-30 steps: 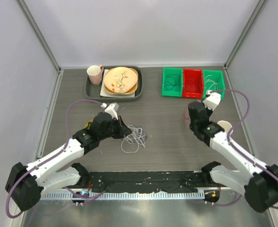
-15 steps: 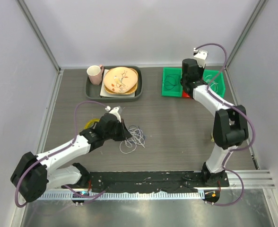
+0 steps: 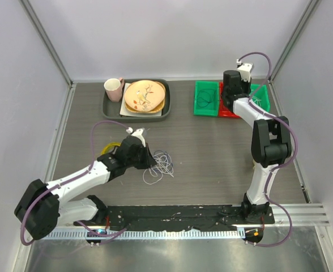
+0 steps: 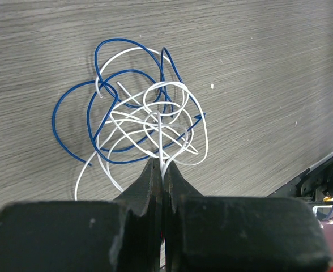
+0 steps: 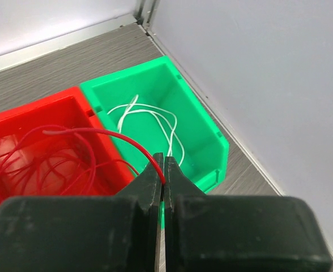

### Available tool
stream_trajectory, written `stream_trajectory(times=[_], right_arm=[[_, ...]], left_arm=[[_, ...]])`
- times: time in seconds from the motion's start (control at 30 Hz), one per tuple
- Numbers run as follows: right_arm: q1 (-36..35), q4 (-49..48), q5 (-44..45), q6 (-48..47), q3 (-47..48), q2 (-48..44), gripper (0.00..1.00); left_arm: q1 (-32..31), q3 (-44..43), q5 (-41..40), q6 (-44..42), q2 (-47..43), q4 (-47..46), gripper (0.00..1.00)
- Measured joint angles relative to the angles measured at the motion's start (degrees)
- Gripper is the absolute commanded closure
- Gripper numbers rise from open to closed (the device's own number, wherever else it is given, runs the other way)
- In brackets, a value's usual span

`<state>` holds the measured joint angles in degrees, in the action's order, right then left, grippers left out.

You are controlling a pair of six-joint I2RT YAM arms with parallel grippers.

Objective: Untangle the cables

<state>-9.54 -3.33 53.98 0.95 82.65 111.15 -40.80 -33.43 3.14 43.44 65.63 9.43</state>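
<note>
Robot laboratory, closed test cell. Signs:
- bare pale wall panels (image 3: 172, 39) in metal frame posts (image 3: 46, 41) around grey wood-pattern table (image 3: 206, 153)
- left arm (image 3: 79, 178) and right arm (image 3: 267, 144) fixed on black rail (image 3: 172, 215), bottom of frame
- red and green plastic bins (image 3: 196, 102), upper right
- tray (image 3: 107, 110) with plate (image 3: 145, 96), mug (image 3: 113, 88), upper left
- thin cables (image 3: 159, 163), centre

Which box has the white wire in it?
The green box by the right wall: a white wire lies inside. The red box beside it holds red wires.
</note>
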Motion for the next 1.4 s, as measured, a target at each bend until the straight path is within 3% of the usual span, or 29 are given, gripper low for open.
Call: stream_trajectory(times=[0.27,0.6,1.07,1.1,1.17,1.4], right_arm=[[2.2,0.2,-1.4,0.8,0.0,0.0,0.99],[2.1,2.6,-14.0,5.2,0.8,0.2,0.99],[2.0,15.2,-21.4,10.1,13.6,10.1,0.98],[2.0,16.0,-21.7,10.2,13.6,10.1,0.95],[2.0,16.8,-22.3,10.4,13.6,10.1,0.79],[2.0,17.9,-23.0,10.4,13.9,10.1,0.53]], left_arm=[[0.0,0.0,-1.0,-0.2,-0.3,0.3,1.0],[0.0,0.0,-1.3,0.1,-0.2,0.3,1.0],[0.0,0.0,-3.4,1.1,-3.1,1.0,1.0],[0.0,0.0,-3.6,1.1,-3.4,1.1,1.0],[0.0,0.0,-4.0,1.1,-3.8,1.6,1.0],[0.0,0.0,-5.1,1.3,-5.4,3.0,1.0]])
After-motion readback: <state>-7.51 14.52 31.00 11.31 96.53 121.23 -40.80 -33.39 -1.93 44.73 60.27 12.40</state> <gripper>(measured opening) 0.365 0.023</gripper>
